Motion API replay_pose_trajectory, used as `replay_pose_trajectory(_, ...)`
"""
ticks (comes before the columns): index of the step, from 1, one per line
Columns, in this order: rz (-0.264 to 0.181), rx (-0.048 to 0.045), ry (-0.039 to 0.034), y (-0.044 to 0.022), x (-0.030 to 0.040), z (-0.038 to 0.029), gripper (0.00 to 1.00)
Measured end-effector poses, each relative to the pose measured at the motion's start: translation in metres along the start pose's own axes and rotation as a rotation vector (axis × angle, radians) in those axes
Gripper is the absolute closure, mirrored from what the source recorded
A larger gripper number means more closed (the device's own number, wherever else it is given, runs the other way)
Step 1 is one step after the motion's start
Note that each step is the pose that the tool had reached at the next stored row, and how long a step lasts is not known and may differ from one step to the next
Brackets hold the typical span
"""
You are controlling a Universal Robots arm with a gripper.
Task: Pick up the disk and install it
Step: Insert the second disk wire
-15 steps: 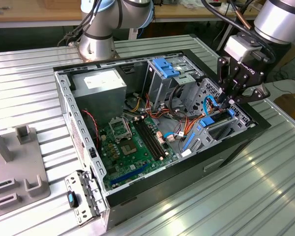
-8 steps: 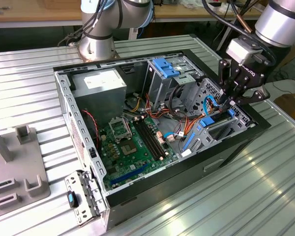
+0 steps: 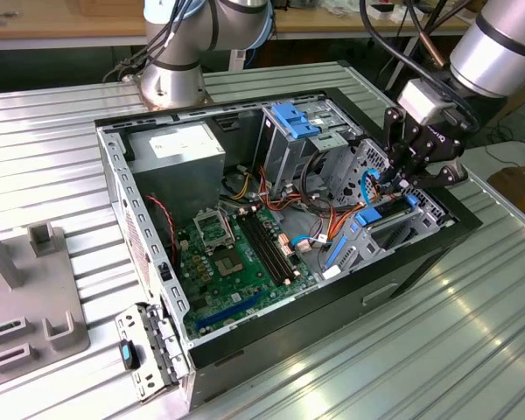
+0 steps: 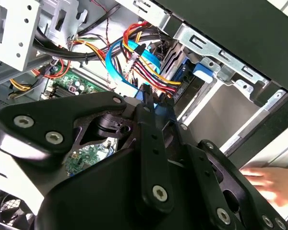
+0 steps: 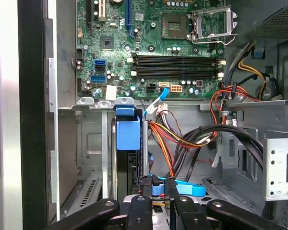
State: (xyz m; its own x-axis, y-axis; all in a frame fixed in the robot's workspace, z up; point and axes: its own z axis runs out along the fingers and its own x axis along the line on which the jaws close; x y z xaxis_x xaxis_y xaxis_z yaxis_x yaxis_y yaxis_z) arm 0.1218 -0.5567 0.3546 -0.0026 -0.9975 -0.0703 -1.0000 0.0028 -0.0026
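1. The disk [image 3: 378, 220] sits at the drive-bay end of the open computer case [image 3: 114, 175], in the right half of the exterior view. Its blue rail frame shows among the metal bay walls, and it looks partly entered into the bay, not fully seated (judgement).
2. Key relation: the disk lies directly under the hand [image 3: 401, 185], touching its tips. In the exterior view the disk's long axis runs from lower left to upper right, along the case's right-hand wall. The end nearer the hand is the upper-right one.
3. Hand state: in the first wrist view the fingers [image 5: 175, 201] are drawn close together with a light-blue cable between and just beside them. I read this as not yet clamped on the disk's rail end.
4. Arm pose: the arm enters from the upper right corner of the exterior view. Its wrist is tipped down and toward the frame's left, so the hand points into the case interior.
5. Surroundings: the motherboard [image 3: 236, 262] lies flat on the case floor, left of the bay. A bundle of orange, red and black cables [image 5: 182, 139] crosses just beside the bay opening. The case rests on the ribbed metal counter [image 3: 437, 350].
6. Risk note (judgement): the cables are close to the insertion path and could snag.
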Motion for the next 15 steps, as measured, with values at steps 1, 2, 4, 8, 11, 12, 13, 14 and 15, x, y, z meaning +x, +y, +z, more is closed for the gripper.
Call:
replay_pose_trajectory(1,0.000,0.0000,-0.0001,0.0000,0.0000,0.0001,0.75)
replay_pose_trajectory(2,0.000,0.0000,-0.0002,0.0000,0.0000,0.0001,0.75)
replay_pose_trajectory(4,0.000,0.0000,-0.0003,0.0000,0.0000,0.0002,0.76)
replay_pose_trajectory(8,0.000,0.0000,-0.0003,0.0000,0.0000,0.0003,0.84)
replay_pose_trajectory(11,-0.003,-0.0001,0.0437,0.0000,-0.0002,0.0003,0.84)
replay_pose_trajectory(12,-0.006,-0.0002,0.0747,0.0000,-0.0004,0.0004,0.84)
replay_pose_trajectory(13,-0.006,-0.0001,0.0771,0.0000,-0.0004,0.0004,0.84)
replay_pose_trajectory(14,-0.006,-0.0001,0.0772,0.0001,-0.0005,0.0003,0.84)
replay_pose_trajectory(15,-0.006,-0.0001,0.0772,0.0006,-0.0006,0.0003,0.84)
